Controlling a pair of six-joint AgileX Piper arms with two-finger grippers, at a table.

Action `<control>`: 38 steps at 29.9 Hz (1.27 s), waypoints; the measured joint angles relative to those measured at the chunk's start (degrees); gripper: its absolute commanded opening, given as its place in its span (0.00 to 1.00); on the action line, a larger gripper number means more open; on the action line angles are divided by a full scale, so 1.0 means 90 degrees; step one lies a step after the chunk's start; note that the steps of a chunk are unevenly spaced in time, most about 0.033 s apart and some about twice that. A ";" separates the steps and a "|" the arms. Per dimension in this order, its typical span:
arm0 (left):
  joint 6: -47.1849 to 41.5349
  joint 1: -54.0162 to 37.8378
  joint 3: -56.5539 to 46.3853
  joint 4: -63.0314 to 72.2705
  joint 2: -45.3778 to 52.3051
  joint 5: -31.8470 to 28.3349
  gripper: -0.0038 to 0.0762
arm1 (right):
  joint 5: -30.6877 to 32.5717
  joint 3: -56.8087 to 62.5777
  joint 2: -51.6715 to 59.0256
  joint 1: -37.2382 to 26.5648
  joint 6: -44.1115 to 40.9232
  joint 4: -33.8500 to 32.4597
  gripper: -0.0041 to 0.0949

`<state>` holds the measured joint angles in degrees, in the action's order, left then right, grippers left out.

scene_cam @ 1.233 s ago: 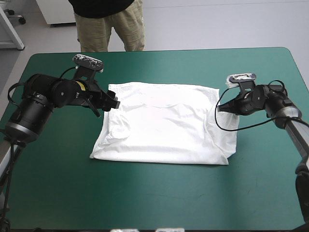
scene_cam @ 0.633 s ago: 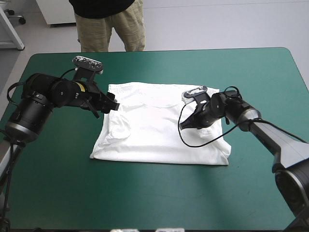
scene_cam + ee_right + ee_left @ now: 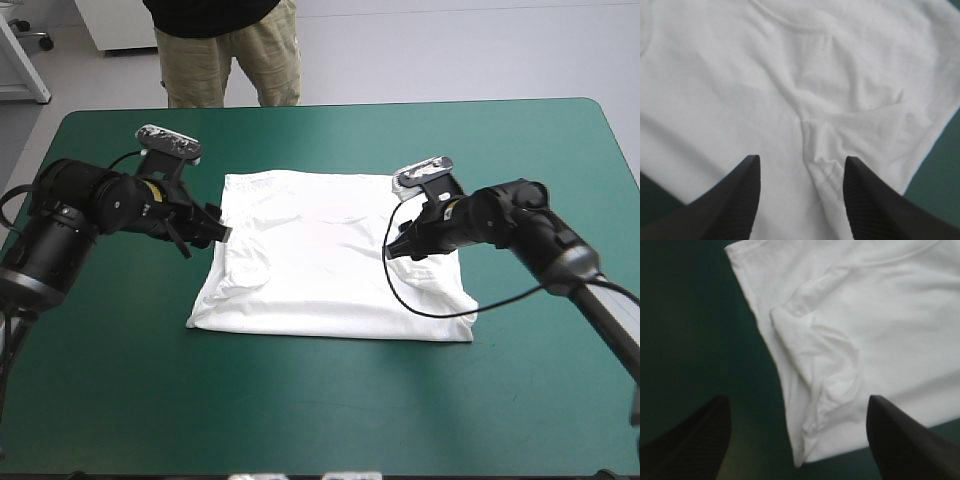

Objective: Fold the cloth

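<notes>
The white T-shirt [image 3: 330, 265] lies flat on the teal-green table, both side parts folded inward. My left gripper [image 3: 218, 232] hovers at the shirt's left edge, open, its black fingers [image 3: 695, 440] straddling the folded edge of the T-shirt [image 3: 850, 340] with nothing held. My right gripper [image 3: 398, 248] is over the shirt's right part, open, well above a folded sleeve flap. In the right wrist view the T-shirt [image 3: 790, 80] fills the picture, and a creased flap lies between the fingers [image 3: 735, 200] of my gripper [image 3: 801, 172].
Bare teal-green cover [image 3: 330, 400] surrounds the shirt on all sides. The table's far edge [image 3: 400, 103] is beyond the shirt.
My right gripper swung in from the shirt's right edge over the shirt, folding that side inward, then drew back slightly and stands open. My left gripper pulled back a little to the left.
</notes>
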<state>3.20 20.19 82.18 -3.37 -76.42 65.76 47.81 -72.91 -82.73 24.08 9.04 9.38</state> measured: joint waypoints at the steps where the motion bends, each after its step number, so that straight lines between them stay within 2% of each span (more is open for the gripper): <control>1: -0.0065 -0.0043 -0.0160 -0.0144 0.0106 0.0029 0.73 | 0.0113 0.0000 0.0243 0.0000 -0.0027 -0.0021 0.54; 4: -0.0220 -0.0362 -0.1045 -0.0264 0.0546 -0.0007 0.73 | 0.0631 -0.0007 0.0987 0.0000 -0.0132 -0.0131 0.54; 8: -0.0244 -0.0905 -0.2449 0.0203 0.0995 -0.0561 0.73 | 0.1226 -0.0001 0.1665 0.0000 -0.0207 -0.0135 0.54; 14: 0.0279 -0.1231 -0.3794 0.1353 0.0909 -0.1603 0.73 | 0.1241 0.0332 0.2018 0.0000 -0.0250 -0.0072 0.53; 23: 0.0492 -0.1236 -0.4022 0.1593 -0.0031 -0.2540 0.73 | 0.0689 0.1223 0.2026 0.0000 -0.0454 -0.0064 0.53; 31: 0.0493 -0.1236 -0.3921 0.1459 -0.0854 -0.2595 0.72 | 0.0497 0.1419 0.2026 0.0000 -0.0491 -0.0064 0.53; 34: 0.0493 -0.1236 -0.3883 0.1459 -0.0905 -0.2528 0.58 | 0.0509 0.1433 0.2026 0.0000 -0.0547 -0.0115 0.53; 38: 0.0549 -0.1265 -0.3878 0.1251 -0.0918 -0.2495 0.17 | 0.0728 0.1437 0.2026 0.0000 -0.0833 -0.0500 0.53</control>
<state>8.14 8.81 47.28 7.89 -84.69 43.30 54.37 -59.98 -64.50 24.08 1.54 4.88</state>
